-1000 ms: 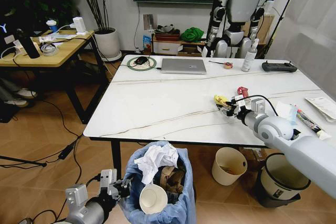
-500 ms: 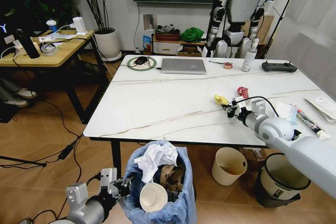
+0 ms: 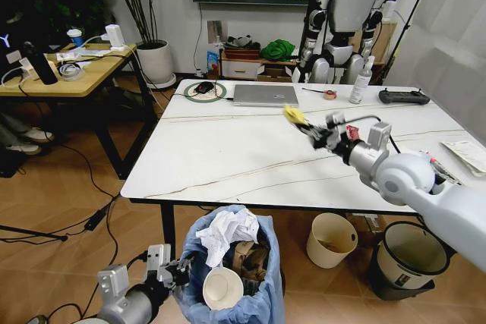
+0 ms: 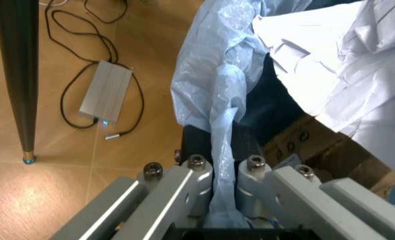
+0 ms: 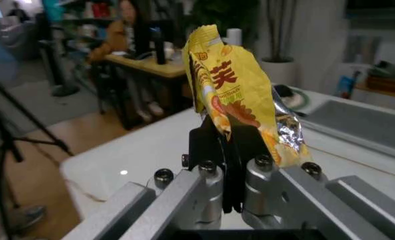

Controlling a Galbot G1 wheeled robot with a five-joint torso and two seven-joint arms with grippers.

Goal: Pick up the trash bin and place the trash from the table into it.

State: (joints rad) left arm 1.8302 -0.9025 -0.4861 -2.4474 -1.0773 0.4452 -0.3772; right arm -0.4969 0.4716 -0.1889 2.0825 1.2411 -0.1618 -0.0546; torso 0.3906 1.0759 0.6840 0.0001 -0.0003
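Observation:
The trash bin (image 3: pixel 228 275), lined with a crinkled light-blue bag, stands on the floor by the table's (image 3: pixel 228 149) near edge. It holds white paper (image 3: pixel 228 229), brown cardboard and a paper cup (image 3: pixel 222 287). My left gripper (image 3: pixel 176 272) is shut on the bag's rim; in the left wrist view the blue plastic (image 4: pixel 221 150) is pinched between its fingers (image 4: pixel 196 175). My right gripper (image 3: pixel 315 134) hovers above the table's right half, shut on a yellow snack wrapper (image 3: pixel 295 115), which stands up from the gripper (image 5: pixel 227 145) in the right wrist view (image 5: pixel 234 85). A red wrapper (image 3: pixel 351 133) lies behind that gripper.
A laptop (image 3: pixel 265 95), spray bottle (image 3: pixel 360 81), tape roll (image 3: pixel 329 94) and black controller (image 3: pixel 404 96) sit along the table's far side; papers (image 3: pixel 467 153) lie at its right edge. A cream bucket (image 3: pixel 332 239) and grey-black bin (image 3: pixel 406 259) stand beneath. A wood desk (image 3: pixel 61 73) is left.
My right gripper has risen from the tabletop and moved left and farther away, carrying the yellow wrapper up with it. The left gripper and the bin stay put.

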